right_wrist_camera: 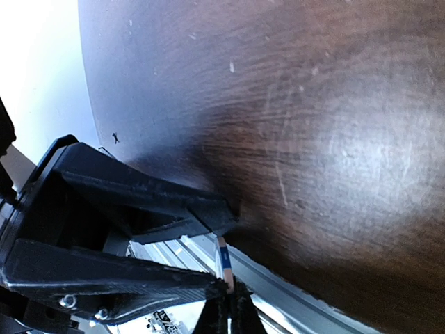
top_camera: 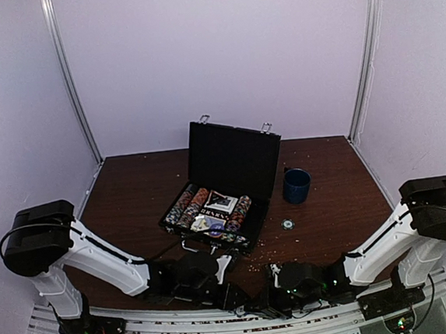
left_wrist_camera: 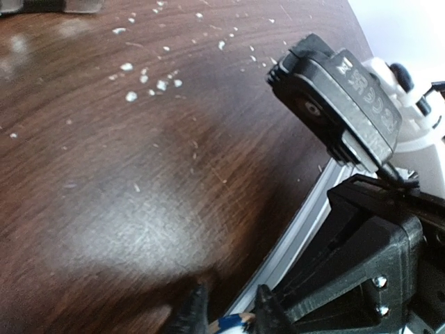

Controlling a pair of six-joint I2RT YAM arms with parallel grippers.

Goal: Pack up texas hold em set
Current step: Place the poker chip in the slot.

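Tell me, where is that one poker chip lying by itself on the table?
In the overhead view, the lone chip lies on the table right of the open case, just in front of the blue cup.

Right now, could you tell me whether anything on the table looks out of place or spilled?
One poker chip lies loose on the table, right of the open case and on the near side of the blue cup, not in the case's rows. Pale specks are scattered over the wood nearby, like spilled crumbs.
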